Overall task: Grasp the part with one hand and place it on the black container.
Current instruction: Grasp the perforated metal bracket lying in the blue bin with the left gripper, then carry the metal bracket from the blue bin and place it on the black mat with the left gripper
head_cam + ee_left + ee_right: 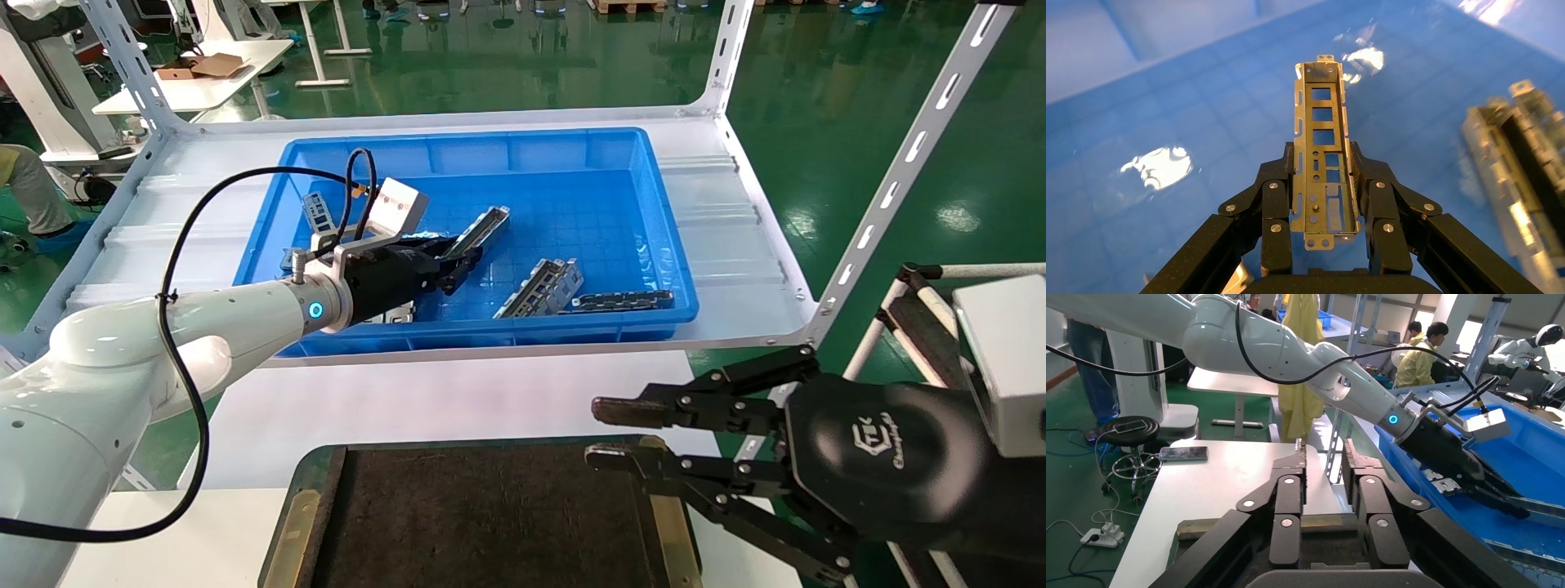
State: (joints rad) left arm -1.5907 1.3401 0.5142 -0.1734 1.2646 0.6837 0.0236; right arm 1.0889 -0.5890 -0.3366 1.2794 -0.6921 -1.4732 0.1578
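Part [1321, 153] clamped lengthwise in L gripper [1324, 202], lifted inside blue bin [662, 245], clear of bin floor. R gripper [609, 433] parted, idle over black container [490, 523] edge, w/ nothing held.

Bright overhead light glares off the blue bin [1156, 168] (edges blurred).

I work on a factory floor, as shown by the glossy green epoxy floor [817, 98], the slotted steel shelving upright [915, 147], the blue plastic parts bin [654, 212], and yellow-coated workers [1419, 361] near another white robot [1529, 352].
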